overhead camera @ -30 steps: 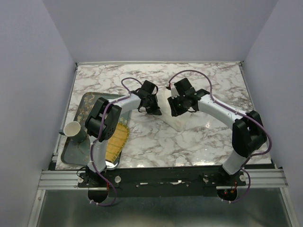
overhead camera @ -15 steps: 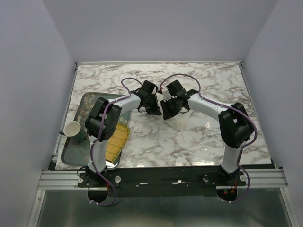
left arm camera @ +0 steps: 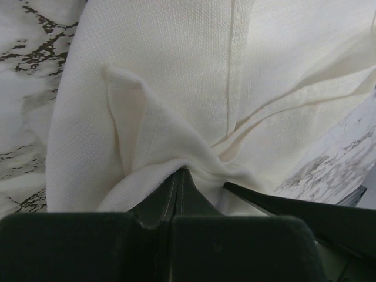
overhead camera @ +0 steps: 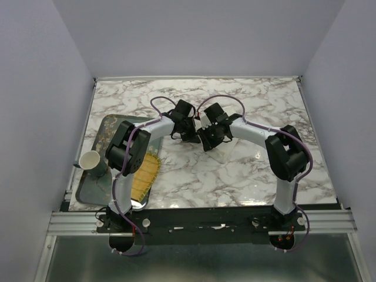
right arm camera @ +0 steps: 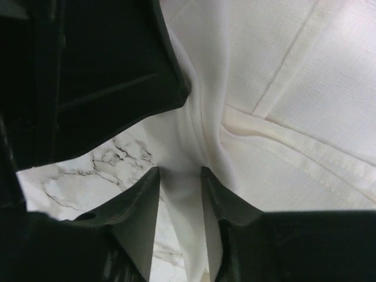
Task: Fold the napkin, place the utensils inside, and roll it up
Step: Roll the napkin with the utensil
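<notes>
The right gripper (right arm camera: 179, 176) had swung in over the napkin (left arm camera: 176, 70), straddling a fold, grip uncertain, beside the left gripper (left arm camera: 181, 171), which was clamped on the napkin; folding seemed underway.

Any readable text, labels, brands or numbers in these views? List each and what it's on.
None readable.
The napkin, paper cup, tray, yellow mat and marble table carry no print.
Any markings on the arms are too small to read in the top view.
</notes>
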You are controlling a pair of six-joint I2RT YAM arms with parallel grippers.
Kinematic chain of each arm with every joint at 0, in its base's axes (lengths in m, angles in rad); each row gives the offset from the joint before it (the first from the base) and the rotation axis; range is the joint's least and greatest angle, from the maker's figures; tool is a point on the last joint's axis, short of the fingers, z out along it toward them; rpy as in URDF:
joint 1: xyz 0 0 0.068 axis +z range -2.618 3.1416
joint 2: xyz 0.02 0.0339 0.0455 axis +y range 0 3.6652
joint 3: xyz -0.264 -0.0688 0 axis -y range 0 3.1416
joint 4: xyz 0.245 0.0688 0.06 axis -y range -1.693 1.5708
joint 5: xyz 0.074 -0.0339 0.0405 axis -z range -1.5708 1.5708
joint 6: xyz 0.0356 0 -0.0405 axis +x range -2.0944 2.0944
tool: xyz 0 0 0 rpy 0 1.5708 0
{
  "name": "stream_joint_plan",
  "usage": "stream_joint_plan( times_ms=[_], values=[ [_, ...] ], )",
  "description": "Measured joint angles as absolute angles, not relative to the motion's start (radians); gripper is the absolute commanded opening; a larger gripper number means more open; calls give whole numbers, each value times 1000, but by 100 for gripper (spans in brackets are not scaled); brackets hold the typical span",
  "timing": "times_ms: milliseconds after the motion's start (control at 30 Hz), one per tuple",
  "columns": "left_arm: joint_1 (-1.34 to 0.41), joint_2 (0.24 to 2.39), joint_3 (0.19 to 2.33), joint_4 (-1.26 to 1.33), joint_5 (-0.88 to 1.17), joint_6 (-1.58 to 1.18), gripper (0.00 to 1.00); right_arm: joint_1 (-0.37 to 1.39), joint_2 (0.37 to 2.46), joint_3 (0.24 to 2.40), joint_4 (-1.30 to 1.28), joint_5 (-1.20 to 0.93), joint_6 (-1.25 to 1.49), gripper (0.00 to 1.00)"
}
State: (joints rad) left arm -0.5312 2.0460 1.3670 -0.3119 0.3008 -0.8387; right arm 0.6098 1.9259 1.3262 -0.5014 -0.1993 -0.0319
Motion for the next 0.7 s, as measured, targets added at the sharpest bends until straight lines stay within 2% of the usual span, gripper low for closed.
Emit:
stream_joint_plan(
  times_ms=[167, 700],
  values=[
    [-525, 2049, 1367, -311, 320, -836, 0, 614, 1937, 1325, -490, -171, -30, 60],
    [-508, 2056, 1367, -311, 362, -827, 0, 622, 1939, 1335, -495, -105, -10, 66]
  ],
)
